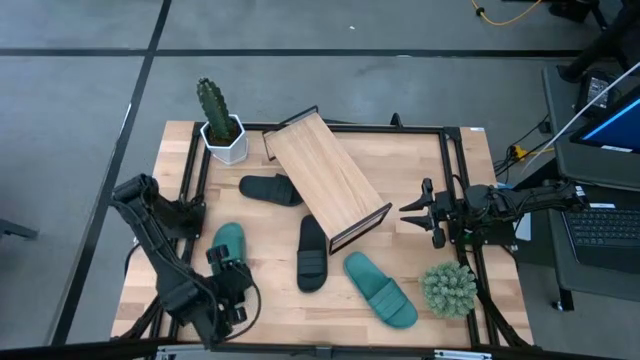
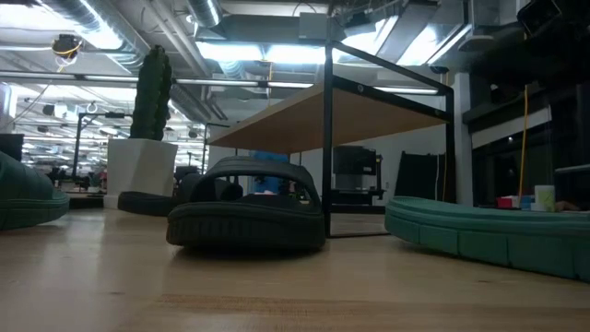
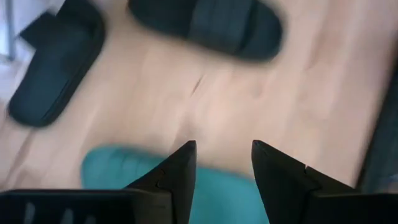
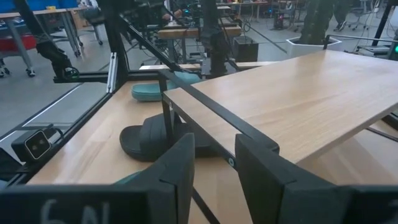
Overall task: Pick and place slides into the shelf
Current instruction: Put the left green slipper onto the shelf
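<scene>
Teal slides (image 1: 380,288), black slides (image 1: 312,253), light-wood shelf (image 1: 325,176).

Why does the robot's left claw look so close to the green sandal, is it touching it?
No. The left wrist view shows the left gripper open right above the teal slide, with a gap between them.

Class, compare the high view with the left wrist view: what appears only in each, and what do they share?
Only the high view: the slanted wooden-plank shelf, potted cactus, round green plant, the second teal rubber slide and the right gripper. Only the left wrist view: the left gripper up close, its fingers open. Both: two black rubber slides and a teal slide.
</scene>
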`<state>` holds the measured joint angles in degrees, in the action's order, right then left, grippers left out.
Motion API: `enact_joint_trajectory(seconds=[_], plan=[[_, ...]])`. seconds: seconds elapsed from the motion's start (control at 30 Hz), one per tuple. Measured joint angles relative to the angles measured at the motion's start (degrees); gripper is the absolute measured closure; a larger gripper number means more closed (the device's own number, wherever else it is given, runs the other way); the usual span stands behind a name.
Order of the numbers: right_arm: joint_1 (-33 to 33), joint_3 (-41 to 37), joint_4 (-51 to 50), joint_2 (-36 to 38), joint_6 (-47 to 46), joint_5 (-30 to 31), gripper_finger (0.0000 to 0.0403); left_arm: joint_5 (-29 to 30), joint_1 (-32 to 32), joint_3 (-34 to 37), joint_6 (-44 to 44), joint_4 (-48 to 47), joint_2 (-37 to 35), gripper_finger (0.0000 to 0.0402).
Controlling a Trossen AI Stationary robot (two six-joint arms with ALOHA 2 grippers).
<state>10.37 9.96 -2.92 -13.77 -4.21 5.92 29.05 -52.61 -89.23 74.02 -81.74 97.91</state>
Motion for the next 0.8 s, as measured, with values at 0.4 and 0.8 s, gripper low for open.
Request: enact_joint_trajectory(seconds=[0.4, 0.8], plan=[[0.00, 0.00, -0.40, 0.00, 0.15, 0.01, 0.0286, -3.12, -0.24, -0.02, -0.98, -2.01, 5.81, 0.0255], [0.00, 0.00, -2.84, 0.01, 0.18, 0.05, 0.0286, -3.01, 1.80, -0.02, -3.84, -1.31, 5.96, 0.0255]])
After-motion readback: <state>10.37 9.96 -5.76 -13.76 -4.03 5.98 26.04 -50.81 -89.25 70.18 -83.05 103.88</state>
